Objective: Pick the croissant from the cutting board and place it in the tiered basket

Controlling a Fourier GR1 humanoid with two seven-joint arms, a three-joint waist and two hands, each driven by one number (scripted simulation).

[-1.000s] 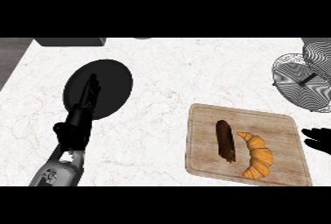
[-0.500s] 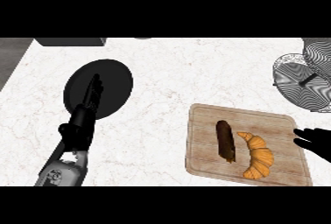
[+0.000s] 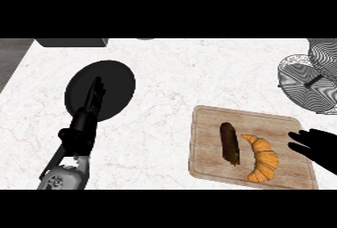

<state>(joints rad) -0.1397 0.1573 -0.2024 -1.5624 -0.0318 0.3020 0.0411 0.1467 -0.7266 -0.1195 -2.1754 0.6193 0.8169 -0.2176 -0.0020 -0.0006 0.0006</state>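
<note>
Croissant [image 3: 262, 159] on cutting board [image 3: 211, 165] beside dark pastry [image 3: 230, 143], untouched; my right robot hand [image 3: 321, 148], fingers spread and empty, has edged in over the board, so I judge grasp next; basket [image 3: 312, 83] well apart; left robot hand [image 3: 89, 111] straight over plate [image 3: 116, 80].

A white marble counter [image 3: 171, 75] with faint reddish veins fills most of the frame. At the left, in the upper half, lies 1 round black plate [image 3: 113, 83]. In the lower right part of the frame, 1 dark brown, elongated piece of food [image 3: 229, 142] lies roughly upright in the picture. At the top left, a dark grey box-shaped object [image 3: 71, 42] is cut off by the frame's edge. Along the far left edge runs a grey strip of floor [image 3: 9, 58].
</note>
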